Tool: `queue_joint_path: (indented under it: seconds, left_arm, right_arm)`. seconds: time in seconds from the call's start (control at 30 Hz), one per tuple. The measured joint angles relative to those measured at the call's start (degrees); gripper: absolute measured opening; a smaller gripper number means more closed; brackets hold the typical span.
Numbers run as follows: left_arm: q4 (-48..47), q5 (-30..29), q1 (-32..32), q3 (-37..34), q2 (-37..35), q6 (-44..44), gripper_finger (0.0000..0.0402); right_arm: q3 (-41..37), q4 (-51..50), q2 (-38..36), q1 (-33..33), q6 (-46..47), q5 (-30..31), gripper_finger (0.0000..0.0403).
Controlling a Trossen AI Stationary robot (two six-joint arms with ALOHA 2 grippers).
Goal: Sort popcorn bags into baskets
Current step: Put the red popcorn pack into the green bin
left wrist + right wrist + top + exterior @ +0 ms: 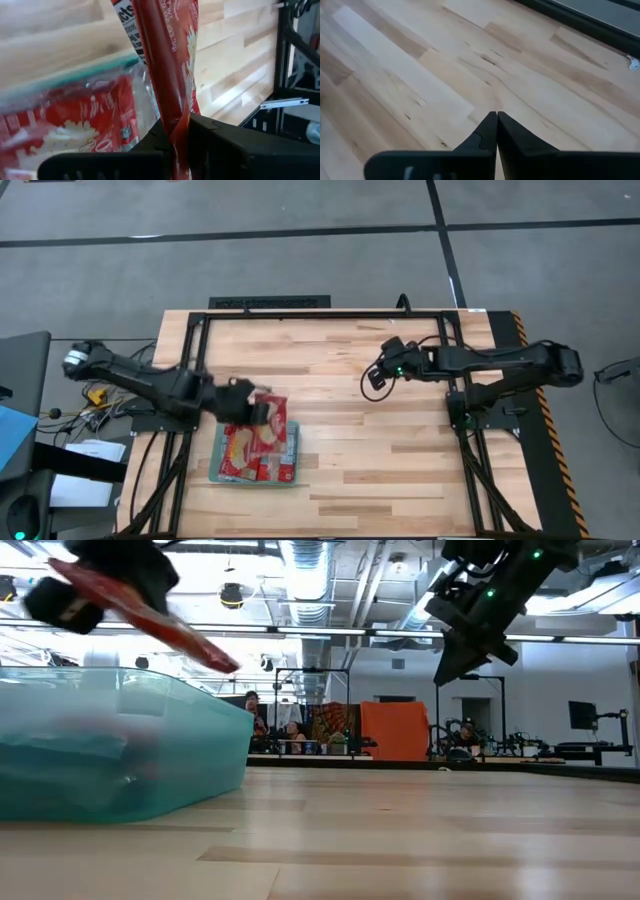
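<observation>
- Red popcorn bag (pixel 172 60) with yellowish picture, pinched edge-on by left gripper (pixel 176 131), hanging tilted above far edge of teal basket (pixel 217 452).
- Basket at table's near left, holding several more red bags (pixel 258 450) laid flat.
- Right gripper (pixel 496 122) raised over bare far-right wood, fingers pressed together, holding nothing.
- Wide open table (pixel 390 450) right of basket; black frame rails along the table's edges.

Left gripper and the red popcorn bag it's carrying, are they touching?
Touching. The left wrist view shows the left gripper with its fingers shut on the edge of the red popcorn bag, no gap. The low view shows that bag lifted above the teal basket.
</observation>
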Motion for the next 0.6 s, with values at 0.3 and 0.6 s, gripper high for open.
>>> queue_joint_path:
  seconds: [0.3, 0.6]
  left_arm:
    - [4.91, -5.67, -9.63, -2.83, 4.8, -3.09, 0.0007]
    - [8.26, -4.37, -10.57, -2.83, 8.05, -1.94, 0.0009]
  right_arm:
    - [-0.02, -0.13, 0.69, -0.54, -0.42, -1.49, 0.0021]
    - [-0.02, -0.96, 0.57, -0.81, -0.42, -2.4, 0.0036]
